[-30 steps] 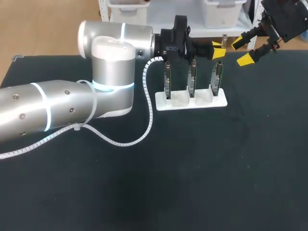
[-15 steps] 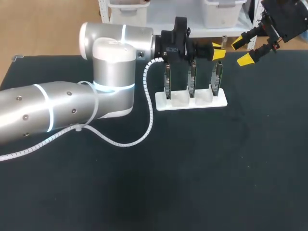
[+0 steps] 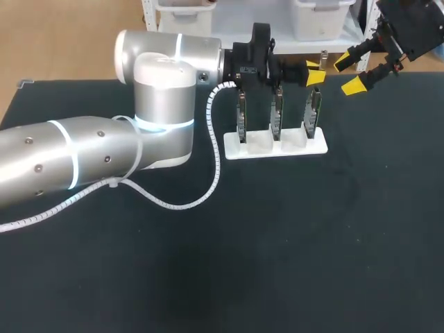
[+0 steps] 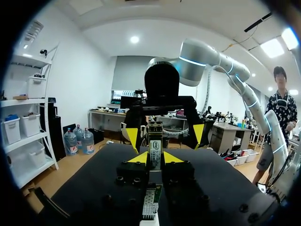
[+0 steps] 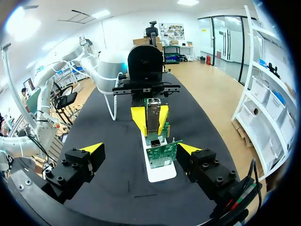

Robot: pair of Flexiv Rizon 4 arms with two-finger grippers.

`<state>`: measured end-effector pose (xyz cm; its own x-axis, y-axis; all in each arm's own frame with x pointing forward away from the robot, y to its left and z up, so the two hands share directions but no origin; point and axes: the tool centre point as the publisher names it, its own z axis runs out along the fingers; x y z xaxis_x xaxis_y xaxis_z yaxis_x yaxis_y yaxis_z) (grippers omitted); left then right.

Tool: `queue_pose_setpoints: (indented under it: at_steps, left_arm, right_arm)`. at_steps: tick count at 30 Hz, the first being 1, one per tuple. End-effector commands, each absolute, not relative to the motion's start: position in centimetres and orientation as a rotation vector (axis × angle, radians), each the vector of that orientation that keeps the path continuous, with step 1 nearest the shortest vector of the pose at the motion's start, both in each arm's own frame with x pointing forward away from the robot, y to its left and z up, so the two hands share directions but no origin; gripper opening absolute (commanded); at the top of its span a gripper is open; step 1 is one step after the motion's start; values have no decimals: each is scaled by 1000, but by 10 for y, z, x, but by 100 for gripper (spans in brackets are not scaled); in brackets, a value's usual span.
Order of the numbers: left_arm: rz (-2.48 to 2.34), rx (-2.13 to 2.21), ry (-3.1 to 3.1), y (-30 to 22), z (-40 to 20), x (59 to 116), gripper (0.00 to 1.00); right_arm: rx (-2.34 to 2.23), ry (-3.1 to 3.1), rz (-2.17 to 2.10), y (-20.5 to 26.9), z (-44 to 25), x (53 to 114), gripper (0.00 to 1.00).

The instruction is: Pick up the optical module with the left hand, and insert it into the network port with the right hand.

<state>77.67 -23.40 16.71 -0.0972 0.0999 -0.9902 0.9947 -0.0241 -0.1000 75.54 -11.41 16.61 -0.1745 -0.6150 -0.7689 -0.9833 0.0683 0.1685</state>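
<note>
Left gripper (image 4: 155, 159): pinches the optical module (image 4: 155, 147) between both yellow tips, one tip pressed on each side. Holds it at the far middle of the table (image 3: 312, 243), over the right end of the white stand (image 3: 267, 149). Module: slim, silvery, with a label on the face turned to the left wrist camera; juts up above the yellow tips. Sits just above the top edge of the right-hand circuit board (image 3: 313, 111); contact with that board impossible to tell.

Right gripper: fingers spread wide, nothing between them. Hangs at the far right corner, just right of the module and clear of it, with its open tips turned to face it. From the right wrist camera, lines up with the module and the row of boards straight ahead.

Left arm (image 3: 104, 156): comes in from the left edge, bends at a big silver elbow, then runs right along the far side to the wrist. White spiral cable (image 3: 208, 187): loops down from the wrist across the dark tabletop and back under the arm.

Stand: flat white base, long side running left to right. Carries three green circuit boards upright on edge, evenly spaced, the other two at the middle (image 3: 277, 111) and left (image 3: 241, 114).
</note>
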Motion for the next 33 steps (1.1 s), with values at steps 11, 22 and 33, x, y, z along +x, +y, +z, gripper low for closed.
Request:
queue_pose_setpoints:
  at_steps: [11,22,33]
  left_arm:
    - [-1254,1261,1351,-235,169,777,0]
    - [-1254,1261,1351,-235,169,777,0]
    - [-1254,1261,1351,-235,169,777,0]
  right_arm:
    - [-1583,1844,942,-114,166,754,100]
    - [-1583,1844,942,-114,166,754,100]
    - [-1608,1816,901,-110,174,766,100]
